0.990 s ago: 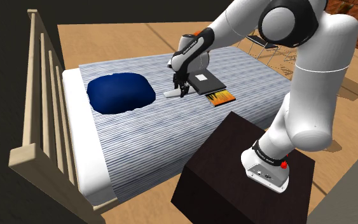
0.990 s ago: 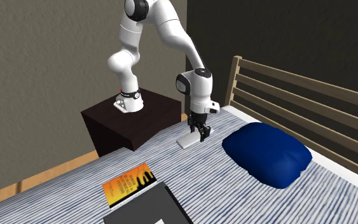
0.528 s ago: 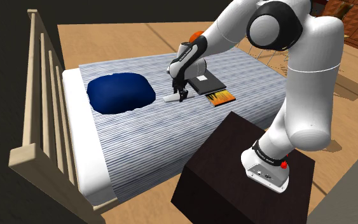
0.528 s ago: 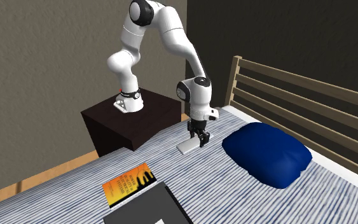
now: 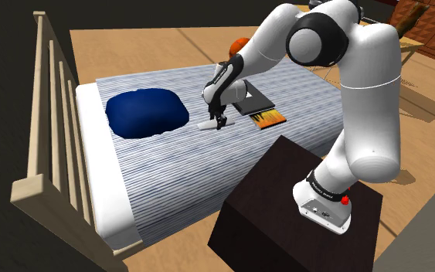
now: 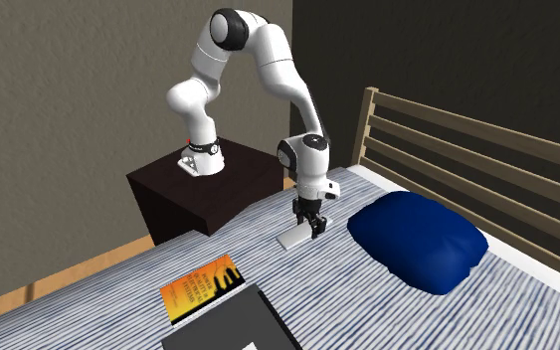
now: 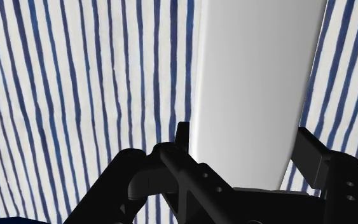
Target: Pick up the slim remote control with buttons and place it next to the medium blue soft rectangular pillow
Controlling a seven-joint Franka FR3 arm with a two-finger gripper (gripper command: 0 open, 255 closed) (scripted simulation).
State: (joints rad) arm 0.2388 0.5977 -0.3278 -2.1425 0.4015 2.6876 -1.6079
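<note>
Placement stage of the transfer. The white arm reaches from its dark stand [image 5: 285, 209] out over the bed [image 5: 169, 181], its wrist bent so that the black pincer [image 5: 219, 123] points down at the striped cover. The pincer is pinching the slim remote control [image 5: 207, 123], drawn here as a plain pale slab with no buttons legible. In the wrist view one finger [image 7: 182, 137] bears on each long edge, so the grip runs across the narrow width, which is the only span the jaws can close over. The remote lies low and nearly flat, on or just above the cover; whether it fully rests there cannot be told. It sits just to the shoulder view's right of the blue pillow [image 5: 146, 113], near it but not touching, which suits a task that asks for "next to" rather than "on". The low, level hold probably serves to let the remote settle without dropping or sliding on the soft cover. Farther to the shoulder view's right, well clear of the work, lie a dark flat object [image 5: 252, 100] and an orange book [image 5: 268, 117]. The wooden headboard [image 5: 49, 116] stands beyond the pillow. Releasing the remote appears to be the step that remains.
</note>
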